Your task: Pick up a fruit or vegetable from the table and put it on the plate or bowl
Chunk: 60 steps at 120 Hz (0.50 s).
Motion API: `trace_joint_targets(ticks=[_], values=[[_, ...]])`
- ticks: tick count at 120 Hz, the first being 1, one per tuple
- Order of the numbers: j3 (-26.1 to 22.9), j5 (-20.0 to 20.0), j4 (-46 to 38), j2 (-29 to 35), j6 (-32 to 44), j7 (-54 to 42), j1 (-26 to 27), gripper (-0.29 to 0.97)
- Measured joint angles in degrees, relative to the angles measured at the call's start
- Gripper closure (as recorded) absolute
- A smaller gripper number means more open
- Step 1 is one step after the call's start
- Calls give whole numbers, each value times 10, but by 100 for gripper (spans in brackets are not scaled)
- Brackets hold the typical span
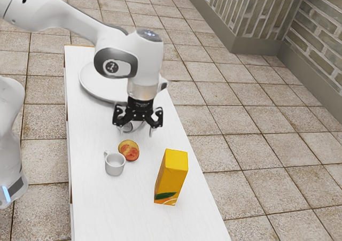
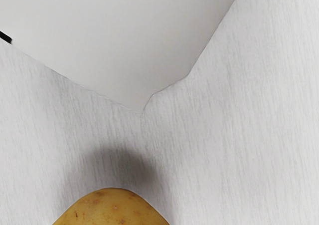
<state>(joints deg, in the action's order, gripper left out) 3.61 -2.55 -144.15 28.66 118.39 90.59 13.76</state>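
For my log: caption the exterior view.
Gripper hovers above a potato beside the plate; peach, mug and juice carton wait on the table.

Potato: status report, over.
Fingers open above potato, still on table. Plate close by, visible part bare. Peach and cup off to the side, nothing blocking.

A small white mug is standing upright on the white counter, its handle turning to the left. An orange juice carton is standing nearer and to the mug's right, well apart from it. Tan floor tiles are surrounding the counter, and a brick wall is rising at the far right.
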Motion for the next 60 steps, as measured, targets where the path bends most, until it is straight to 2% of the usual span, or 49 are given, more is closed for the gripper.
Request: trace_joint_targets(ticks=[60], values=[[-1, -2, -34, 24, 14, 8, 0, 0]])
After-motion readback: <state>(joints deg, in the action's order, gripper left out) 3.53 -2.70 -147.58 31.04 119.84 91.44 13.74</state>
